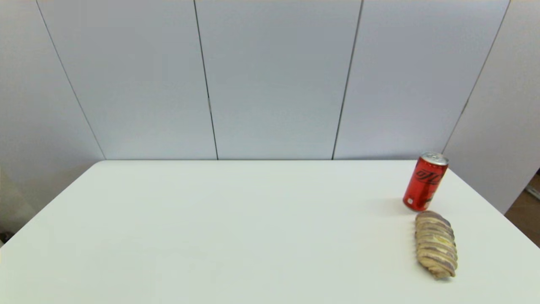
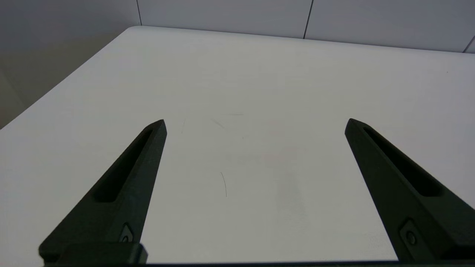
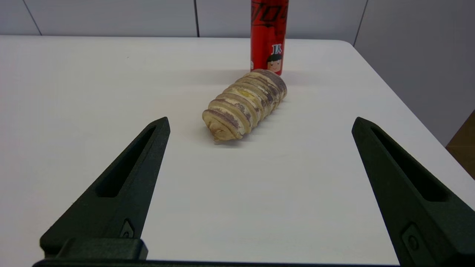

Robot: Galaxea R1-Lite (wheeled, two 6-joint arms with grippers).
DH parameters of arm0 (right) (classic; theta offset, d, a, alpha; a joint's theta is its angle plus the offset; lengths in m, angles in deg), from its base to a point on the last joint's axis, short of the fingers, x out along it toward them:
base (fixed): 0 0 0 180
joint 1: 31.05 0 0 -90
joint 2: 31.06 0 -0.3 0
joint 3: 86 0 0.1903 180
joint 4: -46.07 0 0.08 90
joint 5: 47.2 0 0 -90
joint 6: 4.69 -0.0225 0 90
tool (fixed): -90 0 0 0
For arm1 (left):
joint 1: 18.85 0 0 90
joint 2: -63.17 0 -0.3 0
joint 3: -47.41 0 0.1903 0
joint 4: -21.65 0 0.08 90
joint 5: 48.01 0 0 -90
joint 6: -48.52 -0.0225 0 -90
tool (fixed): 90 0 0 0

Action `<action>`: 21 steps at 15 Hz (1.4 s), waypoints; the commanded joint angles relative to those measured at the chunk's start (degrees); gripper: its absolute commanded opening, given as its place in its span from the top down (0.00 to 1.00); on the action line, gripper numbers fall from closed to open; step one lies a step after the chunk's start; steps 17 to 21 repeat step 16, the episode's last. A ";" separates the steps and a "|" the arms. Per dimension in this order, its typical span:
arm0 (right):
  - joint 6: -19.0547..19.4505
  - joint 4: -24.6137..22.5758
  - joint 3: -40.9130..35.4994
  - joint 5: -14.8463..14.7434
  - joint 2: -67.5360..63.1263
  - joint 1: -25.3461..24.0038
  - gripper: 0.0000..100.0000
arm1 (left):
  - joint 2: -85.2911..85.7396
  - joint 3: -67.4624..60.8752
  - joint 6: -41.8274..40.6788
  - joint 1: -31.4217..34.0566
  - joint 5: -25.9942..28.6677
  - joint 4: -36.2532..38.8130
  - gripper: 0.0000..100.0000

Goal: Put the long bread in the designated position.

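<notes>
The long bread [image 1: 436, 244] lies flat on the white table at the right, a tan loaf with purplish-brown crosswise ridges; it also shows in the right wrist view [image 3: 245, 104]. My right gripper [image 3: 259, 122] is open and hovers short of the loaf's near end, nothing between its fingers. Over bare tabletop on the left side, my left gripper [image 2: 256, 124] is open and empty. Neither arm shows in the head view. The designated position has no mark of its own on the plain white tabletop.
A red soda can [image 1: 425, 181] stands upright just behind the bread's far end, close to the table's right edge [image 1: 485, 198]; it also shows in the right wrist view [image 3: 269, 35]. Grey wall panels rise behind the table.
</notes>
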 commanded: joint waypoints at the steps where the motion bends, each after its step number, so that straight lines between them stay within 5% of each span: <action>1: 0.50 0.01 -0.09 0.31 -0.07 -0.01 0.00 | -0.10 0.00 0.03 0.02 -0.05 -0.01 0.00; 21: 0.06 0.01 -0.09 0.04 -0.07 -0.01 0.00 | -0.10 0.00 0.03 0.02 -0.05 -0.01 0.00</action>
